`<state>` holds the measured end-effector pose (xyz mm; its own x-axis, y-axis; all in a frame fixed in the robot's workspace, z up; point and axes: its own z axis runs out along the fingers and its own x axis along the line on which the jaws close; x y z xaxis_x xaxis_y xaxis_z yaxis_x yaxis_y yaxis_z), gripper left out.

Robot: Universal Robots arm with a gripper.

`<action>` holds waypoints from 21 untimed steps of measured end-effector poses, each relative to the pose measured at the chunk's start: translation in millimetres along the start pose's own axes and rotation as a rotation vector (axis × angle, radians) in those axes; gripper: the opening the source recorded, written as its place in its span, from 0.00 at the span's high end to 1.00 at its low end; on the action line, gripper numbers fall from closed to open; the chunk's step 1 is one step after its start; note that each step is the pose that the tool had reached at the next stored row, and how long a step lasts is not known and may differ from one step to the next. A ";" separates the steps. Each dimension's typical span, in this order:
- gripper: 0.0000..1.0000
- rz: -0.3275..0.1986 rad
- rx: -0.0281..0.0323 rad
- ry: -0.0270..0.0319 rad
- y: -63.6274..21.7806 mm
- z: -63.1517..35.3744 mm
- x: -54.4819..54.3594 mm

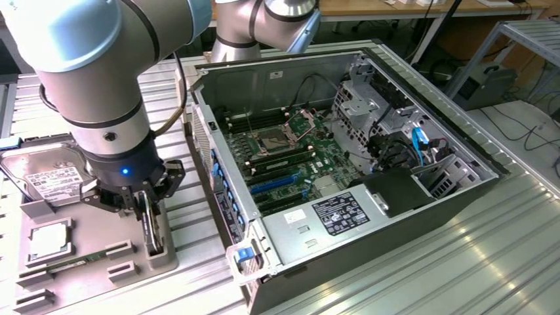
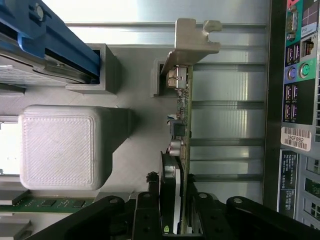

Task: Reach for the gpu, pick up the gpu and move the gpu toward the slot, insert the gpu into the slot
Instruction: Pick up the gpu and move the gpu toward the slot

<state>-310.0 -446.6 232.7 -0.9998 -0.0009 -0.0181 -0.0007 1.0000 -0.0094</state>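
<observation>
Computer case (image 1: 394, 262) is lying on its side with the panel off, exposing the motherboard (image 1: 298, 157), probably so a card can go in from above. Grey printed tray (image 1: 92, 223) beside it, at the exterior view's left, is keeping parts in fitted pockets, the hard drive (image 1: 44, 174) among them. The gpu (image 2: 184, 115) is standing on edge in that tray, metal bracket (image 2: 192, 42) at one end, leaving both faces free. The gripper (image 2: 172, 200) is clamping it, one finger on each face. A white sticker (image 2: 296, 138) on the case's rear is showing "18GF882"; other labels are unreadable.
</observation>
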 end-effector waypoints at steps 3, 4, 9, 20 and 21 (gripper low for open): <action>0.68 0.000 0.0000 0.0000 0.0 0.0 0.0; 0.68 0.000 0.0000 0.0000 0.0 0.0 0.0; 0.68 0.000 0.0001 0.0000 0.0 0.0 3.3; 0.68 0.002 0.0012 0.0000 0.0 0.2 2.3; 0.68 0.001 0.0012 0.0000 0.0 0.2 2.2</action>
<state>-312.3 -446.6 232.4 -0.9998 0.0006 -0.0181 0.0008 0.9999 -0.0105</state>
